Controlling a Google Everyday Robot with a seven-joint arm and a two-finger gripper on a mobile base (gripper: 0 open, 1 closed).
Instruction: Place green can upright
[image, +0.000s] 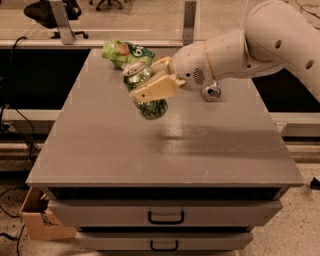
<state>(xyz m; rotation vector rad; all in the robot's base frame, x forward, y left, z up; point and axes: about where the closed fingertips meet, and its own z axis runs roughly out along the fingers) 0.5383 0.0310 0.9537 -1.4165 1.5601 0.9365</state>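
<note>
The green can (146, 93) has a green patterned body and a silver pull-tab top. It is held in the air above the middle of the grey table (165, 150), nearly upright, its top tilted slightly to the back left. My gripper (151, 84) reaches in from the right and is shut on the can's middle, with one beige finger (155, 90) across its front. The can does not touch the table.
A wrinkled green snack bag (122, 52) lies at the table's back, just behind the can. A small silver and blue can (212, 92) lies on its side at the back right, partly hidden by my arm. Drawers are below the tabletop. A cardboard box (37, 217) stands on the floor at left.
</note>
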